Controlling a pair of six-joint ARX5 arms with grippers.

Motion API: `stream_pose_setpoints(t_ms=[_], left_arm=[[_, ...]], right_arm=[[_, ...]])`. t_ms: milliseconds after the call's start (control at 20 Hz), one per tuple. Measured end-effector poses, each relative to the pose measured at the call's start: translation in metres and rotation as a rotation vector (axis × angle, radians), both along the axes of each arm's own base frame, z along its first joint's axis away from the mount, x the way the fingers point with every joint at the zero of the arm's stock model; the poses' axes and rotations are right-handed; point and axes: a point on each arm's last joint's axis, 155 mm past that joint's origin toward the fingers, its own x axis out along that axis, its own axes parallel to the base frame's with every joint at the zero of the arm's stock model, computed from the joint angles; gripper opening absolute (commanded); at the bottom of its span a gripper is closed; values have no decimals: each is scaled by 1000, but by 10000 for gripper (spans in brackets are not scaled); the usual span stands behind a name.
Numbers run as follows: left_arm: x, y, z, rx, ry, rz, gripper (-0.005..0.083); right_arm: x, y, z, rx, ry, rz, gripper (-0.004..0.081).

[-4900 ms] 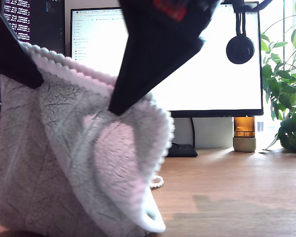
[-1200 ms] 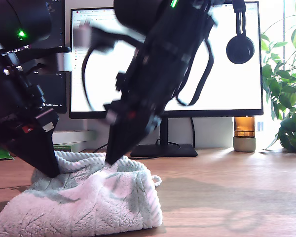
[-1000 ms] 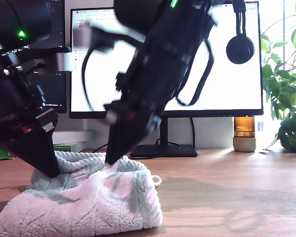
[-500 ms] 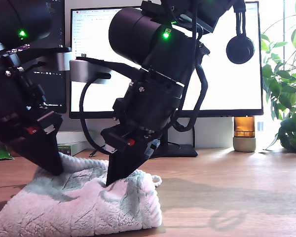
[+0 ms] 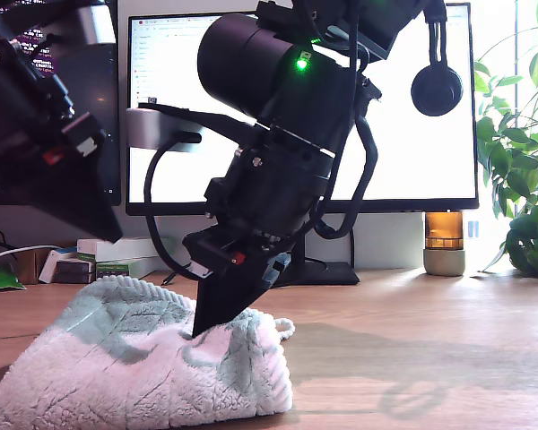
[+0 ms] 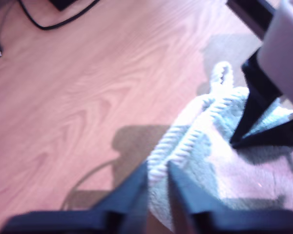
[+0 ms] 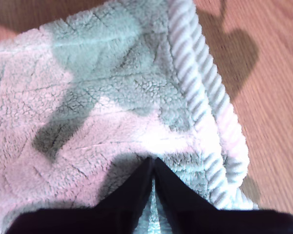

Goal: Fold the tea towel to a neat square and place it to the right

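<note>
The tea towel [image 5: 134, 367] lies folded in a fluffy pale heap on the wooden desk [image 5: 412, 358] at the exterior view's lower left, its corded hem [image 7: 200, 97] along one side. My second gripper [image 5: 202, 331] stands tilted with its tips pushed into the towel's top near the hem. Its fingers [image 7: 153, 161] meet, with a sliver of towel [image 7: 88, 97] pile between them. My first gripper [image 5: 108, 235] hangs above the towel's back edge at the exterior view's left, clear of the cloth. Its fingers [image 6: 157, 168] stand a narrow gap apart, holding nothing, over the towel [image 6: 205, 161].
Two monitors [image 5: 412, 107] stand behind, with headphones [image 5: 436, 88] hung on one. An amber jar [image 5: 444, 242] and a plant [image 5: 520, 179] are at the exterior view's right. Small boxes [image 5: 99, 260] sit behind the towel. A cable [image 6: 53, 22] trails on bare wood.
My first gripper has let go and risen off the towel's back edge. My second gripper lowered onto the towel a second ago and has since stayed put. Earlier both held the towel hanging.
</note>
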Motion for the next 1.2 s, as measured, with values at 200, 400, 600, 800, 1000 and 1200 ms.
stream_pose_setpoints(t_ms=[200,400,600,800,1000,1200], left_arm=[[-15,-11,-7,-40,75,-68,-24],[-24,-21,-19,-58,137,-136,-24],[-20,-26,-23,-63,130,-154,-24],[-14,-32,-29,-72,122,-162,-24],[-18,-32,-53,-41,182,-178,-24],[-12,-31,-65,-18,179,-162,-24]], right_arm=[[0,0,0,0,0,0,-10],[1,-3,-1,-6,6,-5,-10],[5,-8,1,-6,8,-20,-10],[8,-13,8,9,18,-32,-11],[11,-9,11,28,7,-31,-11],[12,-8,12,33,3,-31,-11]])
